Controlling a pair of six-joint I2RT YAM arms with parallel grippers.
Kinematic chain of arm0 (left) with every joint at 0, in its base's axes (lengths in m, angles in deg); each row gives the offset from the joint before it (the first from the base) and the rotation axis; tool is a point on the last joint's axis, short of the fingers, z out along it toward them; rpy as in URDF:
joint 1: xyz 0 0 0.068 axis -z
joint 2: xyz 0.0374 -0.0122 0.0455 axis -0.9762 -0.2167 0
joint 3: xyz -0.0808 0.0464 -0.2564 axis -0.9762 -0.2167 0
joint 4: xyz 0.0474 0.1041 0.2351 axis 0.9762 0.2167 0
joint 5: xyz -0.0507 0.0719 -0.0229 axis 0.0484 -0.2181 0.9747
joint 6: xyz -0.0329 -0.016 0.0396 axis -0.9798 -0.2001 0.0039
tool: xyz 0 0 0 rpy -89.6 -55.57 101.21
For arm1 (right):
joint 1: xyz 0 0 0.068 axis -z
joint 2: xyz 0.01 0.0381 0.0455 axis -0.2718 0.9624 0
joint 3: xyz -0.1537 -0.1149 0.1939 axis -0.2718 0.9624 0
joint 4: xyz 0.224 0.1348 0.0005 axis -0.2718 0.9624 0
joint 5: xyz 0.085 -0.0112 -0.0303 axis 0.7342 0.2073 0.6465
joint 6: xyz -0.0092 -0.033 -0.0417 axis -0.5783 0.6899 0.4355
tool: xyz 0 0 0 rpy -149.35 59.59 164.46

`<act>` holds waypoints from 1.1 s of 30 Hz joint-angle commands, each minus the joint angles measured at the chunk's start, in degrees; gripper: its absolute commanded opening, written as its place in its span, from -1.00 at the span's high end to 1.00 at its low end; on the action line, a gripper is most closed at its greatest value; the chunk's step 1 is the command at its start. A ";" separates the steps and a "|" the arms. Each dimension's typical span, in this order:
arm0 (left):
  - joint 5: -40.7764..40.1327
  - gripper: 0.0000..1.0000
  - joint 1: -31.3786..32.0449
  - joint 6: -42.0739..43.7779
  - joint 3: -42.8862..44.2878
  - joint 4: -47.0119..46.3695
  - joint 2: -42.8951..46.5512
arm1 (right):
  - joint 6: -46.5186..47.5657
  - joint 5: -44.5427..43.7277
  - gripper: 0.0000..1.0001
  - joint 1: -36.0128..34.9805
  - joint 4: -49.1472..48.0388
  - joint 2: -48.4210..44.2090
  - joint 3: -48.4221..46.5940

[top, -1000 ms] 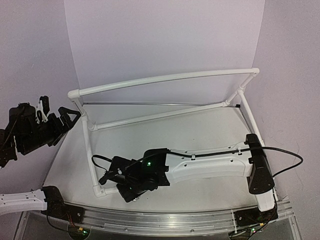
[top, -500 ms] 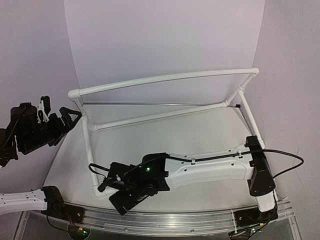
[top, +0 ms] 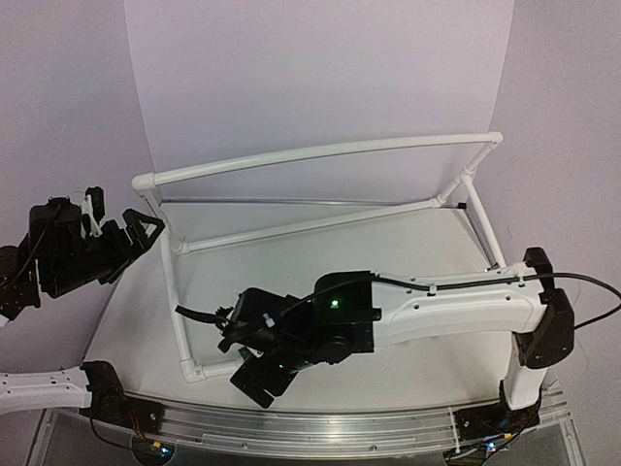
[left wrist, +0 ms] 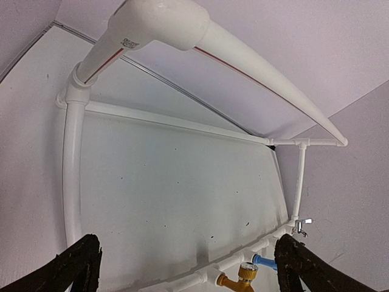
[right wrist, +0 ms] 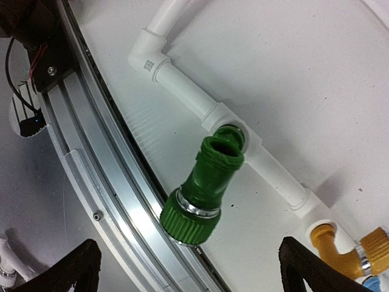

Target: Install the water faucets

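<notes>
The right tool [right wrist: 188,252] hangs with its fingers spread wide and grips nothing. It is above the green faucet [right wrist: 206,188], whose threaded end meets a tee socket of the white pipe frame [right wrist: 182,91] at 1 o'clock, cap toward 7. The golden-orange faucet [right wrist: 340,255] stands at its 4 o'clock. The left tool [left wrist: 187,255], equally spread and empty, hovers near the frame's corner. In its view the blue faucet [left wrist: 264,263] and silver faucet [left wrist: 301,225] sit at 5 o'clock.

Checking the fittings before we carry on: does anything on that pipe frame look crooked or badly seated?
Yes. The green plastic faucet at the white pipe frame's tee socket looks askew: it leans at an angle, its threaded end exposed at the socket mouth, apparently not screwed in.
</notes>
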 commanded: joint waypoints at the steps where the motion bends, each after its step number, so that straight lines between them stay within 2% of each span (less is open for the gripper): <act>1: -0.03 -0.99 -0.08 -0.80 1.92 0.94 -0.70 | 10.80 -3.31 -0.96 1.50 0.06 -5.29 -0.31; 4: 0.40 -0.99 -0.05 -0.73 1.93 1.15 -1.28 | 22.13 -1.34 -0.96 3.29 0.17 -5.89 -3.18; 8: 1.12 -0.99 -0.05 0.79 2.40 0.97 -1.90 | 45.44 2.07 -0.96 3.41 1.45 -8.63 -5.48; 12: 1.93 -0.99 -0.05 2.34 2.41 0.44 -1.94 | 70.00 -2.67 -0.96 2.62 1.69 -10.34 -4.32; 14: 2.47 -0.99 -0.05 2.89 2.23 -0.17 -1.67 | 77.72 -4.21 -0.96 2.07 1.96 -9.54 -5.36; 17: 3.18 -0.99 -0.05 3.34 1.89 -0.92 -1.28 | 88.11 -5.00 -0.96 0.87 2.60 -8.52 -6.23; 23: 5.05 -0.99 -0.05 3.31 1.73 -1.83 -1.05 | 107.22 -6.92 -0.96 -1.36 1.76 -8.22 -1.71; 33: 7.02 -0.99 -0.06 2.82 1.19 -2.70 -0.29 | 126.78 -12.74 -0.86 -2.90 -3.38 -3.19 -0.40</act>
